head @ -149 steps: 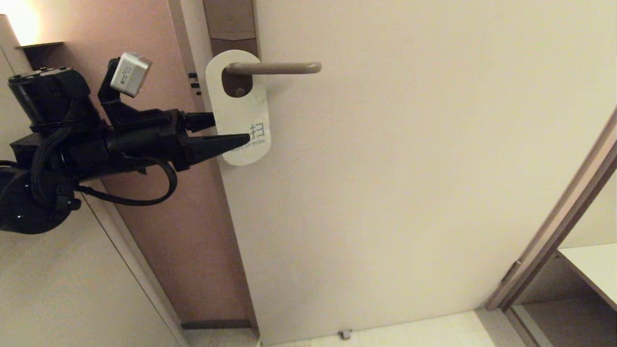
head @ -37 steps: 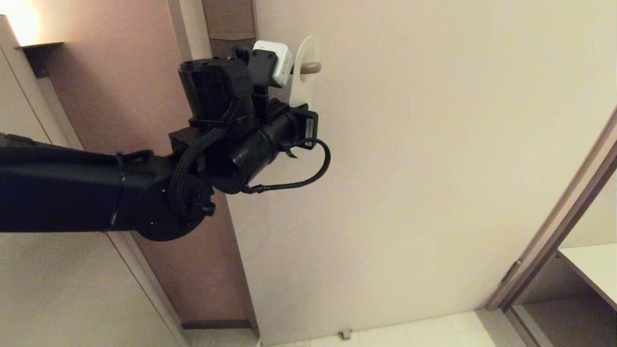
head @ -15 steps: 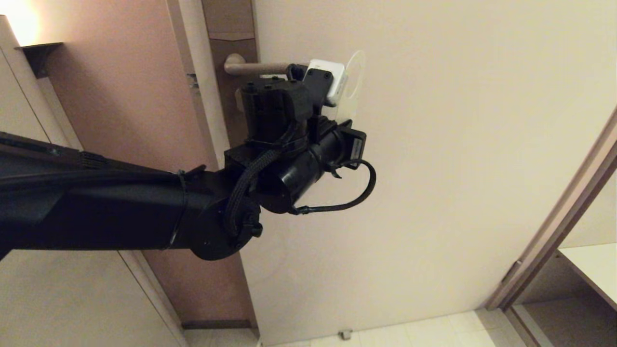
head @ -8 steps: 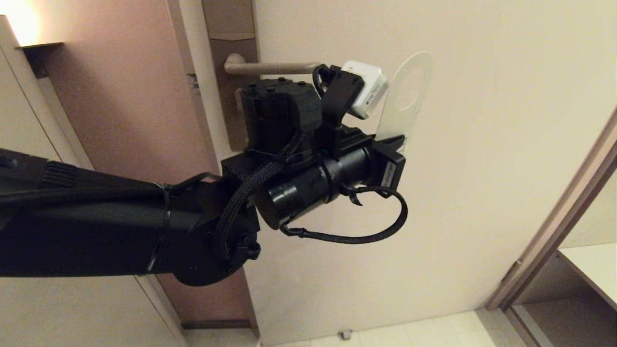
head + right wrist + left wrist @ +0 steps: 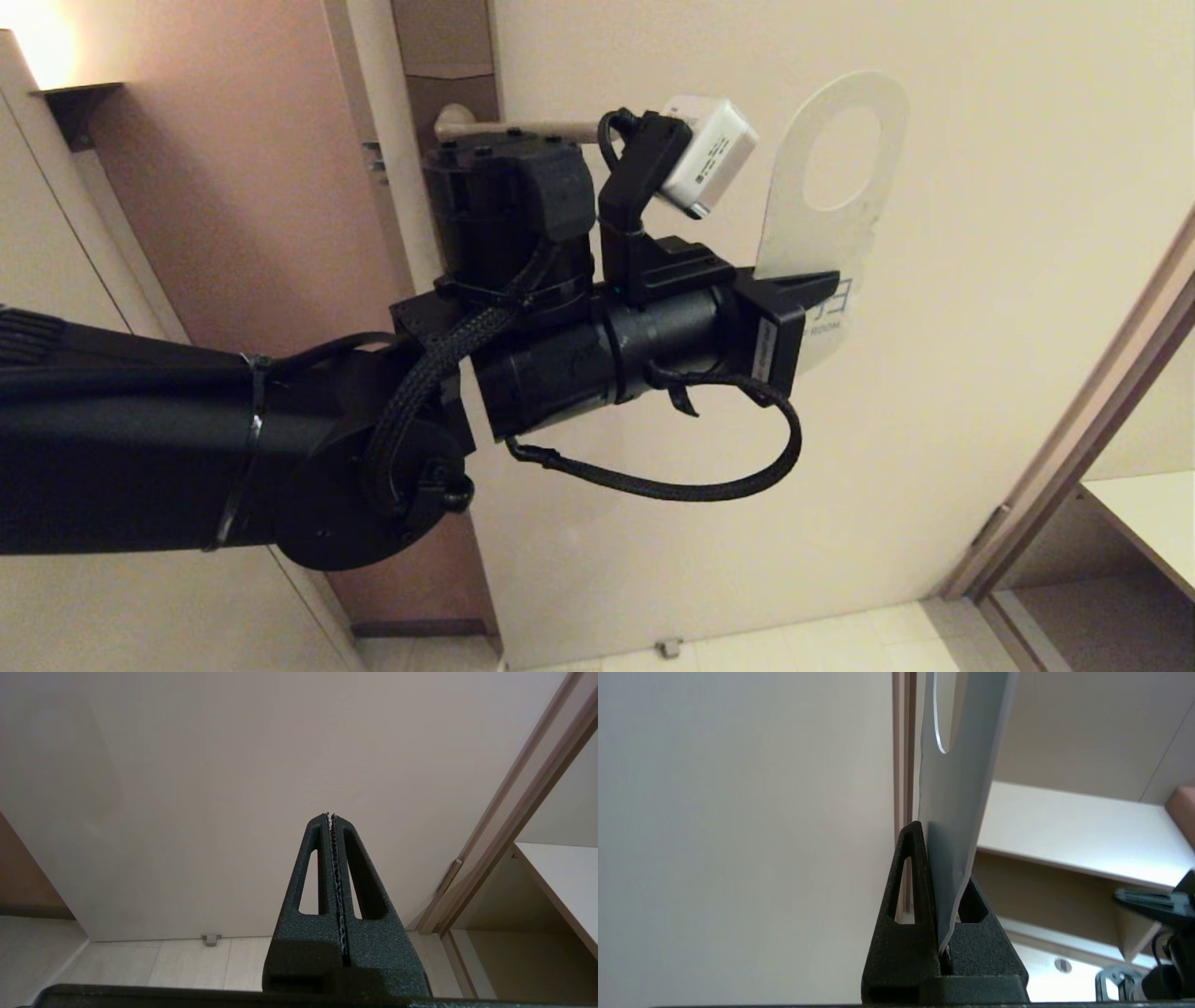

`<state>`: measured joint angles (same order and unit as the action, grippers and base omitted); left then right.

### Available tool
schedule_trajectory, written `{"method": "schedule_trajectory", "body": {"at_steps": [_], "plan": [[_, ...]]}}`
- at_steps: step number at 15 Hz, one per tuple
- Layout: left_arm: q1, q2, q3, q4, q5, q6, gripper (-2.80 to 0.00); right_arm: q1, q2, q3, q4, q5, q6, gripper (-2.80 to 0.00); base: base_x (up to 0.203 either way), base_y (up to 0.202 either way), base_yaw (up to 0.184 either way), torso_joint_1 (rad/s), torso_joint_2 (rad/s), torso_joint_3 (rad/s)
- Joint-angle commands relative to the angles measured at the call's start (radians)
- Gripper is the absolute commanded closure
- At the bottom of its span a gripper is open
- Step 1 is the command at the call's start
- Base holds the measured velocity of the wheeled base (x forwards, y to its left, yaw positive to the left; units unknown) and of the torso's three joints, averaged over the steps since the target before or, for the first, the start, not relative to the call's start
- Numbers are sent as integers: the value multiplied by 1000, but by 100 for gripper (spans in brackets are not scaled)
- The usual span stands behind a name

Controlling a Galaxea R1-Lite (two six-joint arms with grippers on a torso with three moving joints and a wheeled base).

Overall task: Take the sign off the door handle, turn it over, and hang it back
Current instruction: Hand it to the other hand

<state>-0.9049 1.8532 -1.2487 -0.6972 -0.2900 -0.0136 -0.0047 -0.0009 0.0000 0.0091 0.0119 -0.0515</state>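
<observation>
The sign [image 5: 834, 219] is held upright, white side facing, clear of the door handle [image 5: 523, 129] and to its right, its lower end clamped in the left end effector [image 5: 810, 282]. The right end effector [image 5: 331, 816] is parked low, fingers pressed together.

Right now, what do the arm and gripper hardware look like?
Left arm: matte black, braided black cable loop, white boxy wrist camera, zip tie round the forearm. Left gripper and right gripper: textured black tapered fingers with triangular cut-outs.
</observation>
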Motion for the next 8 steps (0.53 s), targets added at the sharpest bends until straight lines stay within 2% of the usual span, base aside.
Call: {"method": "schedule_trajectory", "body": {"at_steps": [1, 5, 8], "plan": [[-1, -8, 37, -4, -1, 0, 0, 0, 1, 0, 0, 1, -1, 0, 0, 0, 0, 0, 0, 0], [0, -24, 146, -5, -4, -2, 0, 0, 1, 0, 0, 1, -1, 0, 0, 0, 0, 0, 0, 0], [16, -15, 154, -6, -36, -9, 0, 0, 1, 0, 0, 5, -30, 0, 0, 0, 0, 0, 0, 0]]}}
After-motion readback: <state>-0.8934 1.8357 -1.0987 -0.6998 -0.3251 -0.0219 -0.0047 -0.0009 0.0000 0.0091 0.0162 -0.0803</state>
